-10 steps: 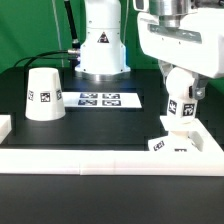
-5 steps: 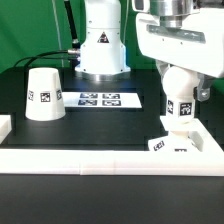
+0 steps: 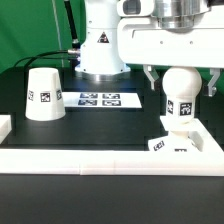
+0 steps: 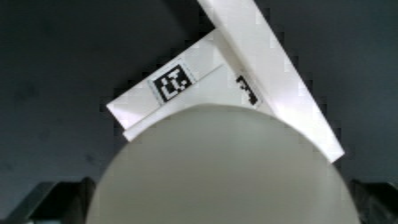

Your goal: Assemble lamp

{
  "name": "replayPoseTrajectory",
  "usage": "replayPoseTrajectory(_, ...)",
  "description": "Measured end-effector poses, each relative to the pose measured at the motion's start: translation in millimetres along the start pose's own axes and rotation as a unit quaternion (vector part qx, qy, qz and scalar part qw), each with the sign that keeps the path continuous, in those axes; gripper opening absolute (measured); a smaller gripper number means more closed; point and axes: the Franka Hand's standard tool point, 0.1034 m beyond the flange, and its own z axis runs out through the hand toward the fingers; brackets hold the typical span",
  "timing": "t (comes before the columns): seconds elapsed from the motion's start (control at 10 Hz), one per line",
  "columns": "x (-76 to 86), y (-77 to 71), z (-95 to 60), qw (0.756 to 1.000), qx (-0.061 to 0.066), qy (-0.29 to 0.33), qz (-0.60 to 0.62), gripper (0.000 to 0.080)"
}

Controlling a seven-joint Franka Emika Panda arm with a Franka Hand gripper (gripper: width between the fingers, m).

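Note:
The white round-headed bulb [image 3: 178,98] stands upright in the small square base [image 3: 176,144] at the exterior view's right; both carry square tags. My gripper [image 3: 180,82] is open, its two fingers spread either side of the bulb's head and apart from it. In the wrist view the bulb's head [image 4: 222,165] fills the near part, with the base [image 4: 214,85] behind it and my dark fingertips [image 4: 50,200] at the edges. The cone shade [image 3: 43,93] stands alone at the exterior view's left.
The marker board [image 3: 100,99] lies flat on the black table between the shade and the bulb. A white raised rim [image 3: 100,160] runs across the table, with black table top still in front of it. The robot's body [image 3: 102,40] stands at the back.
My gripper has let go of the bulb: its fingers have spread apart and the hand has stayed at the same height. The bulb stays standing in the base.

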Motion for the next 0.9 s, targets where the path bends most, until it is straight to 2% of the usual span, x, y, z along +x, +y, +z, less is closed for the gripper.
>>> replayPoseTrajectory(0.3,0.5,0.3,0.1,0.993,-0.003,0.003,-0.119,0.0699)
replayPoseTrajectory(0.4,-0.3,-0.3,0.8,0.982,-0.016,0.017,-0.187,0.0699)
replayPoseTrajectory(0.6,-5.8,-1.1,2.6,0.966,-0.019,0.028,-0.255,0.0699)
replayPoseTrajectory(0.9,-5.0,-2.0,0.8,0.931,-0.026,0.032,-0.363,0.0699)
